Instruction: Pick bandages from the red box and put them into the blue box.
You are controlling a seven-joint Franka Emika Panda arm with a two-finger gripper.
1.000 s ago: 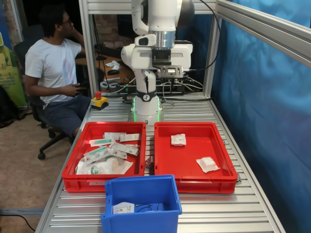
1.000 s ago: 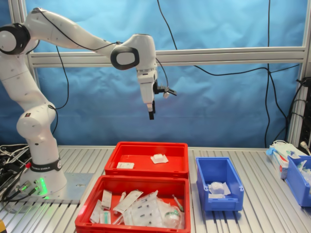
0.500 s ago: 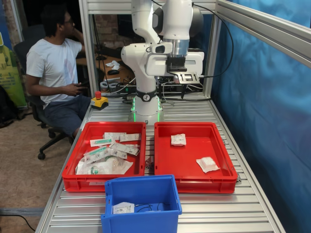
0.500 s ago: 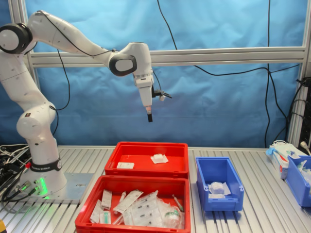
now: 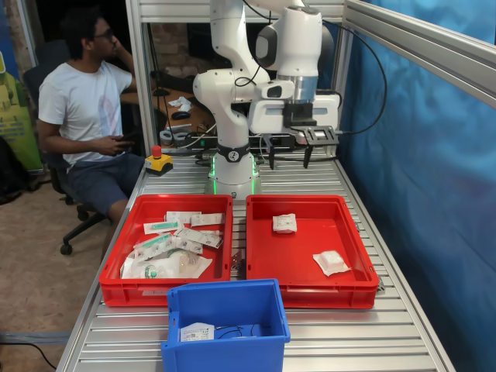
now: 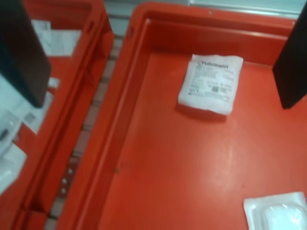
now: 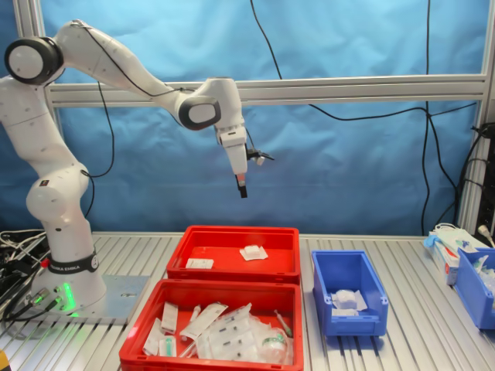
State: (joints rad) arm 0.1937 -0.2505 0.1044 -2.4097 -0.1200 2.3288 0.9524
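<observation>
The red box lies on the first exterior view's right with two white bandages in it, one near the back and one near the front. My gripper hangs open and empty well above the box's middle. In the wrist view the dark fingers frame the red box, with one bandage between them and another at the picture's edge. In the second exterior view the gripper is high over the red box. The blue box holds a white pad.
A second red tray full of flat printed packets sits beside the red box. A seated person and a red stop button are at the first exterior view's left. Another blue bin stands at the second exterior view's right.
The arm has swung to the first exterior view's right and come lower, so the open gripper now hangs over the red box's middle. The bandages have not moved.
</observation>
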